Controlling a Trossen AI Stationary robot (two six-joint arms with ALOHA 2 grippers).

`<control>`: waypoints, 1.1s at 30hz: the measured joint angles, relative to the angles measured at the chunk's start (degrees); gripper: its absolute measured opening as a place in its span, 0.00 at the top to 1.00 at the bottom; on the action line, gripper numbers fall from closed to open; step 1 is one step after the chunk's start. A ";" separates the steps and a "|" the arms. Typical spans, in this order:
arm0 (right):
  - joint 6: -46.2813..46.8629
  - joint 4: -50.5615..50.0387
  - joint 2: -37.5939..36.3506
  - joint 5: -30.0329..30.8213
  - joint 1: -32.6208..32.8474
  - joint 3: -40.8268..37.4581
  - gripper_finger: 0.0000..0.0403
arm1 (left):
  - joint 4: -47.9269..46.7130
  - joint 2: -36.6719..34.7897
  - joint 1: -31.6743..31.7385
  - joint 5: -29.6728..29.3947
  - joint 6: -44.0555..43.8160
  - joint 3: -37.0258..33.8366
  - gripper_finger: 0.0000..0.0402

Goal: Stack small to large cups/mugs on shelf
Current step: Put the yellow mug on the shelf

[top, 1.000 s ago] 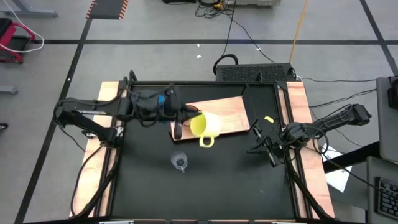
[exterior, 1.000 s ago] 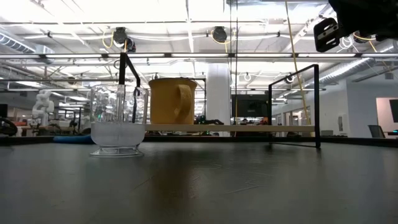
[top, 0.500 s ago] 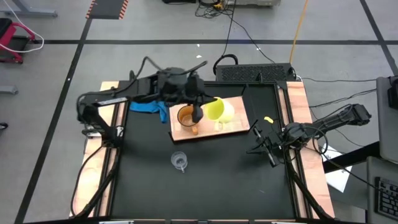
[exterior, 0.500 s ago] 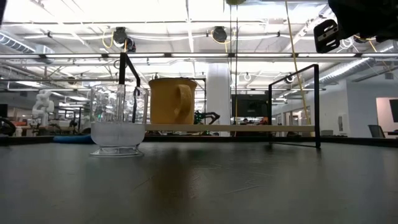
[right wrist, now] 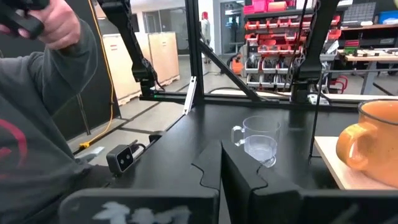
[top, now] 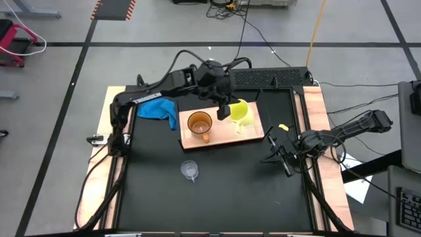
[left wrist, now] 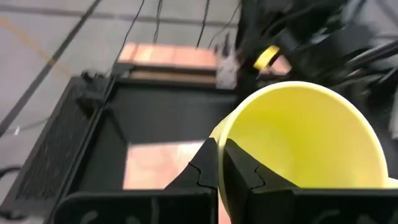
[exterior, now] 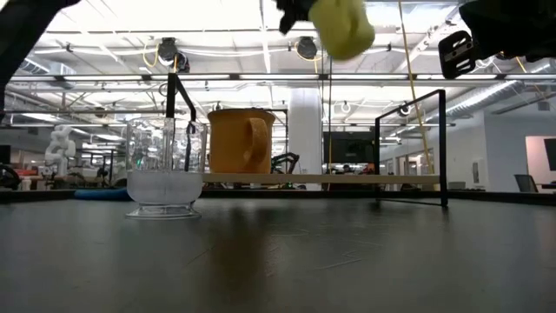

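Note:
My left gripper (top: 225, 109) is shut on the yellow mug (top: 241, 112), held in the air above the right half of the light-wood shelf (top: 250, 131). In the low view the yellow mug (exterior: 341, 24) is high above the shelf (exterior: 347, 179). The orange-brown mug (top: 199, 123) stands upright on the shelf's left half. The clear glass cup (top: 190, 170) stands on the black table near the shelf. My right gripper (top: 279, 153) waits shut at the table's right side. My left gripper pinches the yellow mug's wall at its rim (left wrist: 221, 147), one finger inside the mug (left wrist: 241, 171) and one outside (left wrist: 202, 169). The mug is lifted clear of the shelf and tilted, its mouth turned toward the wrist camera.
A blue cloth (top: 158, 107) lies at the shelf's far left. A black frame post (exterior: 443, 148) stands at the right. A person's sleeve (right wrist: 43, 112) shows beyond the table in the right wrist view. The black table shows bare surface near the glass cup.
My left gripper, still shut on the yellow mug, has swung from the shelf's near edge toward the table's far right, over the shelf. The mug has come into the low view at the top. The orange-brown mug, earlier covered by the arm, now shows.

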 joint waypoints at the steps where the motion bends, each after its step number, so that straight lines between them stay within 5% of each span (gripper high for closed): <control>1: 0.00 -0.15 0.00 0.00 0.00 0.00 1.00 | -0.86 0.52 0.72 0.03 0.33 0.01 0.99; 16: -0.15 -0.83 0.13 0.00 0.00 0.00 1.00 | -8.32 8.92 3.94 -2.52 5.84 0.01 0.99; 33: 0.22 -0.83 0.90 2.62 0.00 0.00 1.00 | -8.67 11.88 2.94 -4.82 0.93 -1.87 0.99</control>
